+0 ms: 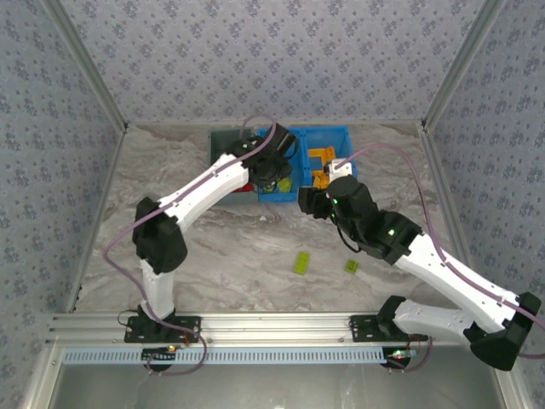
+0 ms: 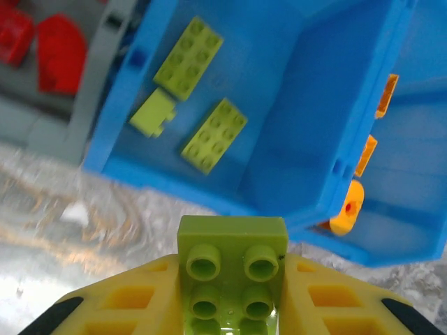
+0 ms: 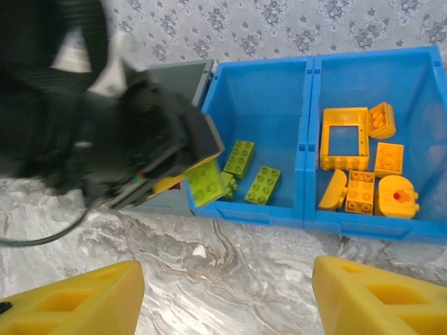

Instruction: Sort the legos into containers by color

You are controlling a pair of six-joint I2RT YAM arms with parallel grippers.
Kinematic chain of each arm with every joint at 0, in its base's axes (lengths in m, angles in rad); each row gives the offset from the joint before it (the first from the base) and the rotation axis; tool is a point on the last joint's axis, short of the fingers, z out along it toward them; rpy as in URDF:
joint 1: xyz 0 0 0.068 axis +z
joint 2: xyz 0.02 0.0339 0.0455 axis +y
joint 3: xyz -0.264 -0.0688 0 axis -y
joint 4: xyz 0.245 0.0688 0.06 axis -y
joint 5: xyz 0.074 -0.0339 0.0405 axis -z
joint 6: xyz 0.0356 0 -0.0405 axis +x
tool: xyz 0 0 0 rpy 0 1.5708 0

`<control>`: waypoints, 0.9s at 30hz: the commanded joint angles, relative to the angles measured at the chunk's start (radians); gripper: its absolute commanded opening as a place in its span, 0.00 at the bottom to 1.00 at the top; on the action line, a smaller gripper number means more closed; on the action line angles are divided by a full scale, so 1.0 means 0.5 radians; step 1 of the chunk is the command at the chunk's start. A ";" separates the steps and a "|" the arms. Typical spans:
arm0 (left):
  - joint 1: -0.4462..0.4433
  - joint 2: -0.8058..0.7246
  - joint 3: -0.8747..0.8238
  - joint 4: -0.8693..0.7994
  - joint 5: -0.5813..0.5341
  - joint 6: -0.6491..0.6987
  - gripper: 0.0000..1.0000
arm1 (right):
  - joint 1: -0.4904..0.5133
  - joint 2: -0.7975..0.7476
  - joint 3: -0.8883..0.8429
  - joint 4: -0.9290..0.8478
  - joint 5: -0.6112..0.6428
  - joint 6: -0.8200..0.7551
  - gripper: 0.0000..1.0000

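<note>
My left gripper (image 2: pixel 232 283) is shut on a lime green lego (image 2: pixel 232 262) and hangs over the front wall of the left blue container (image 2: pixel 314 84). Three lime green legos (image 2: pixel 214 135) lie inside that compartment. From the right wrist view the held brick (image 3: pixel 204 183) sits at that bin's near left corner. The right blue compartment (image 3: pixel 419 84) holds several orange legos (image 3: pixel 360 188), one an open square frame (image 3: pixel 344 136). Red legos (image 2: pixel 59 52) lie in the grey container (image 2: pixel 91 91). My right gripper (image 3: pixel 227 293) is open over bare table in front of the blue pair.
Two lime green legos (image 1: pixel 301 262) (image 1: pixel 352 267) lie loose on the marble table between the arms. The bins (image 1: pixel 319 136) stand against the back wall. My right gripper (image 1: pixel 311 203) is close to the left gripper (image 1: pixel 274 175), just right of it.
</note>
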 commanded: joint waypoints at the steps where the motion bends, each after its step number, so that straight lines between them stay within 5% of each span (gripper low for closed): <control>1: 0.061 0.232 0.263 0.072 -0.069 0.322 0.32 | 0.000 0.061 0.099 0.083 0.000 0.073 0.68; 9: 0.211 0.628 0.473 0.423 0.065 0.544 0.35 | 0.065 0.062 0.036 0.112 0.104 0.109 0.68; 16: 0.252 1.034 0.949 0.223 0.165 0.654 0.40 | 0.125 0.029 -0.077 -0.125 0.293 0.354 0.68; 27: 0.292 0.959 0.883 0.239 0.197 0.646 0.53 | 0.225 -0.050 -0.263 -0.026 0.330 0.351 0.69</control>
